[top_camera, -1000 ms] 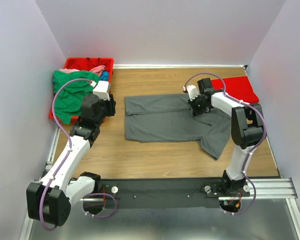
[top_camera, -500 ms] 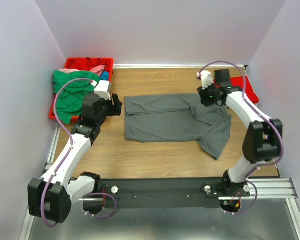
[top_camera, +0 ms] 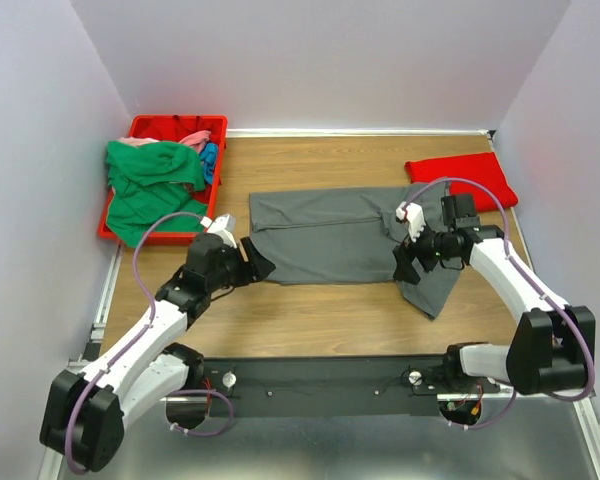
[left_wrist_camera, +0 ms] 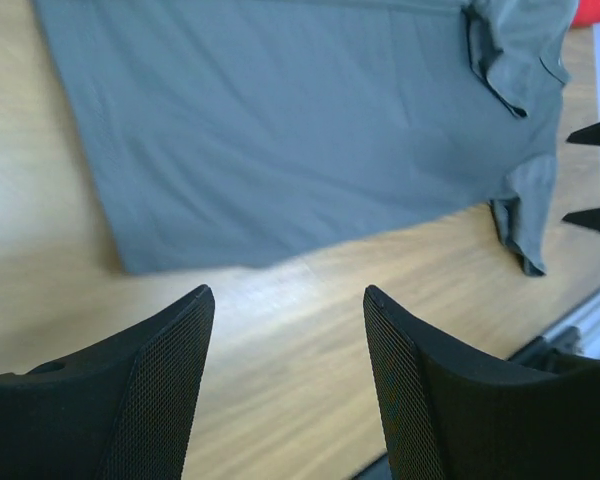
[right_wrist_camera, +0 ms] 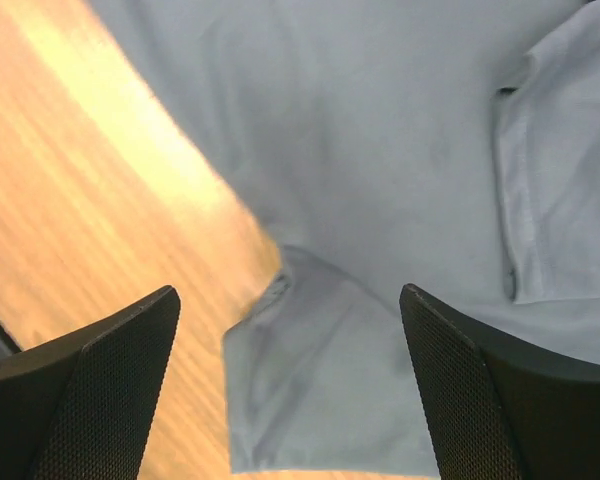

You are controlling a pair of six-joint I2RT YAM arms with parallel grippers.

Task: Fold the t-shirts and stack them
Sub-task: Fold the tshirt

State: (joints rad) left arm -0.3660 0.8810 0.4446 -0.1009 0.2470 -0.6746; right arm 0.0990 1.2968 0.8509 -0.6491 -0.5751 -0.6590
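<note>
A dark grey t-shirt [top_camera: 330, 235] lies spread on the wooden table, its upper edge folded in and one sleeve [top_camera: 435, 290] sticking out toward the near right. My left gripper [top_camera: 255, 268] is open and empty over bare wood just off the shirt's near-left corner [left_wrist_camera: 130, 262]; in the left wrist view the gripper [left_wrist_camera: 288, 292] frames only wood. My right gripper [top_camera: 405, 262] is open above that sleeve [right_wrist_camera: 320, 400], holding nothing. A folded bright red t-shirt [top_camera: 462, 178] rests at the back right. Green [top_camera: 145, 185], pink [top_camera: 190, 138] and blue [top_camera: 210, 158] t-shirts are heaped in the bin.
The red plastic bin [top_camera: 180, 124] sits at the back left corner, with the green shirt spilling over its near side. White walls close the table on three sides. A black rail [top_camera: 330, 380] with the arm bases runs along the near edge.
The right gripper let go of the grey shirt's upper part, opened wide and swung to the near sleeve. The left gripper moved from beside the bin to the shirt's near-left corner.
</note>
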